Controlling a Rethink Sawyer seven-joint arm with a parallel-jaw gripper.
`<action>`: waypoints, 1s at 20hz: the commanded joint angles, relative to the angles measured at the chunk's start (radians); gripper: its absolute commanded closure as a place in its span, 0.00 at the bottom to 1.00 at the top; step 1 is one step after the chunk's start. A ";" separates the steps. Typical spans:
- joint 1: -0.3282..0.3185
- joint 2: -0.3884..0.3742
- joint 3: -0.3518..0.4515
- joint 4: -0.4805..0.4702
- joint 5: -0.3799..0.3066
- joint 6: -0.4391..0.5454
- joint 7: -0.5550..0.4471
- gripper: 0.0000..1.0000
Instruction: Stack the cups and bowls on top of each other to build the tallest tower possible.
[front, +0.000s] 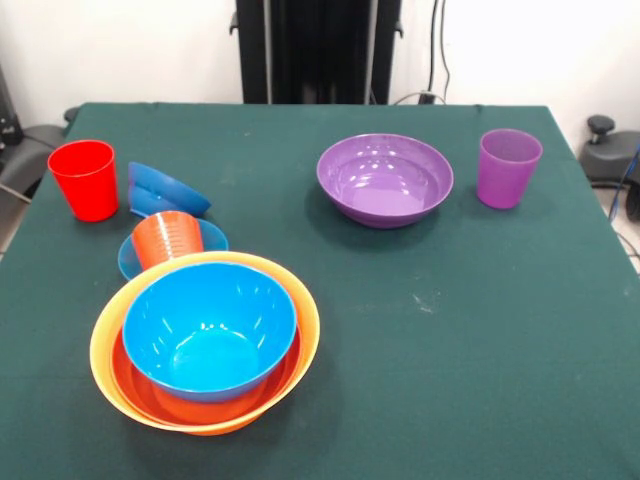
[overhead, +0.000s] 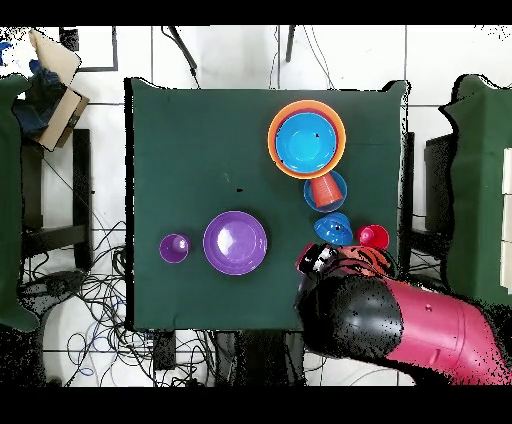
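The tower stands at the front left: the big yellow-orange bowl (front: 100, 345) holds the red-orange bowl (front: 135, 385), with the large light blue bowl (front: 210, 330) nested inside. Behind it, the orange-red cup (front: 168, 238) rests in a small light blue bowl (front: 212, 238). A dark blue small bowl (front: 163, 190) lies tilted beside the red cup (front: 84, 178). The purple bowl (front: 385, 180) and purple cup (front: 508, 167) stand apart at the back right. A small orange bowl shows at my gripper. My gripper (overhead: 318, 258) shows only in the overhead view, drawn back near the dark blue bowl (overhead: 333, 228) and red cup (overhead: 374, 237).
The red and black arm (overhead: 400, 320) bulks over the table's edge at the robot's side. The black pedestal (front: 318, 50) stands behind the table. Open green cloth (front: 450, 340) lies to the right of the tower and in front of the purple bowl.
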 joint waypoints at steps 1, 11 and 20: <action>-0.018 -0.046 0.026 -0.019 0.039 0.226 -0.256 1.00; 0.091 0.261 0.092 -0.227 -0.043 0.158 -0.068 1.00; 0.186 0.469 0.027 -0.456 -0.173 0.130 0.011 1.00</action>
